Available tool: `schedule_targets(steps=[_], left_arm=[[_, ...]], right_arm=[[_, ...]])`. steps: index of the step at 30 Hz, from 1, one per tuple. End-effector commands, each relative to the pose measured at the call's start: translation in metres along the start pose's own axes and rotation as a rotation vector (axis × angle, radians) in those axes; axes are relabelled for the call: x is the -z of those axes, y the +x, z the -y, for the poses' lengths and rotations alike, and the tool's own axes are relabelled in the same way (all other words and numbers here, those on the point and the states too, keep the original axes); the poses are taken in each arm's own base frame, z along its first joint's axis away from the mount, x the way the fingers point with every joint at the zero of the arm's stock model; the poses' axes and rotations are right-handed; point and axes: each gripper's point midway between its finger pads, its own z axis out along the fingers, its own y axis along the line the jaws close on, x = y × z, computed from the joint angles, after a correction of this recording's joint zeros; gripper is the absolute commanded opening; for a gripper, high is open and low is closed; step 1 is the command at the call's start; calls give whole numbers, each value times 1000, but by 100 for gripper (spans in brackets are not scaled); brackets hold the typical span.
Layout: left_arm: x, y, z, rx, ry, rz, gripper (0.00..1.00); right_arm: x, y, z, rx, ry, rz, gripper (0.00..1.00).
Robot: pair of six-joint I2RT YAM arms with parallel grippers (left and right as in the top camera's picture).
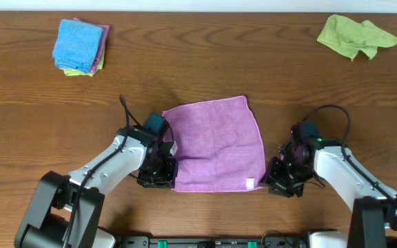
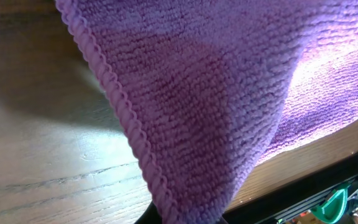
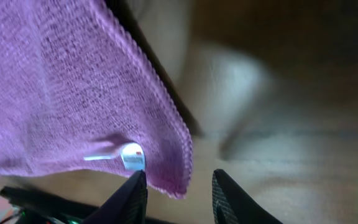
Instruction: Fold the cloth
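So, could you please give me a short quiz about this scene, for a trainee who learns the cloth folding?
1. True or false: the right tool stands open.
2. Which colour is the top cloth of the folded stack at the far left of the table? A blue, B green, C purple.
3. Fill in: the white label sits by the purple cloth's near-____ corner.
Key: 1 true. 2 A. 3 right.
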Motion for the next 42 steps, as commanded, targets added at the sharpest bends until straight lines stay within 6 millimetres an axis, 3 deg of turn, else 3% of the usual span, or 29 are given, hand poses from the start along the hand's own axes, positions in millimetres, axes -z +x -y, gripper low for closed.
schedule_targets(steps=[1, 6, 12, 18, 21, 28, 31, 38, 42], left_arm=[[3, -3, 1, 6, -2, 13, 6], [3, -3, 1, 6, -2, 14, 6], [3, -3, 1, 6, -2, 14, 6], [3, -3, 1, 6, -2, 14, 6], [3, -3, 1, 6, -1, 14, 6], [3, -3, 1, 7, -1, 14, 6], [3, -3, 1, 7, -2, 14, 6], [5, 1, 7, 14, 28, -7, 6], [15, 1, 12, 20, 22, -20, 6]], right_arm=[[-4, 0, 2, -54, 0, -18, 29], [-9, 1, 5, -65, 13, -41, 28], [-10, -3, 3, -58, 2, -29, 15], [-10, -6, 1, -67, -4, -18, 31], [-10, -8, 0, -79, -8, -12, 30], [-10, -11, -1, -76, -14, -1, 20], [-10, -11, -4, -72, -27, -2, 2], [-5, -11, -18, -57, -92, -17, 1], [11, -19, -37, -17, -146, 18, 1]])
